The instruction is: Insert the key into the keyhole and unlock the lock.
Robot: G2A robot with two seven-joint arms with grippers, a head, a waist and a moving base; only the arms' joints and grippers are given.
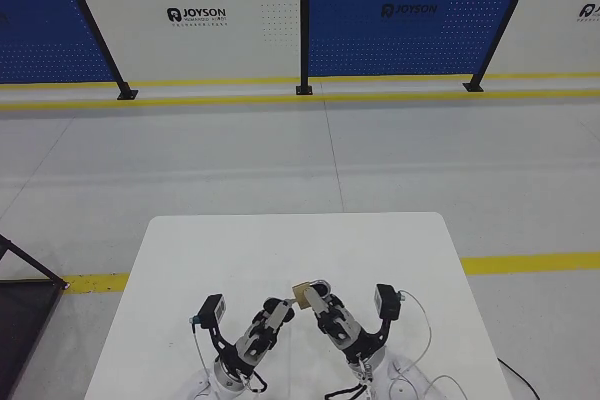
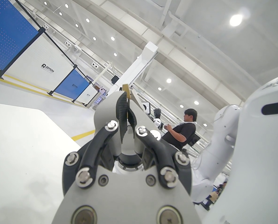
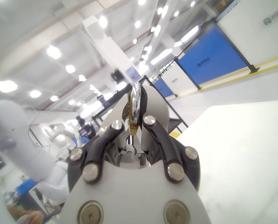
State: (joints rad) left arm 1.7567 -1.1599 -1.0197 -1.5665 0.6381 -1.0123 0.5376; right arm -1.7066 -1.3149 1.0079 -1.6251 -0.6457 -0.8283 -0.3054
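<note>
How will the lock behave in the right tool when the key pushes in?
The lock looks like rigid metal, with a brass body and shiny shackle, so it is probably heavy for its size and unbending. Its polished faces may slip or pivot in the right tool.

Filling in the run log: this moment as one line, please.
left end effector: shut on key | right end effector: shut on lock | both above table | insertion: cannot tell

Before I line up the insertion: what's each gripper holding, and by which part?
Left gripper pinches the key by its flat sides, one end poking out. Right gripper clamps the padlock across its flat faces.
</note>
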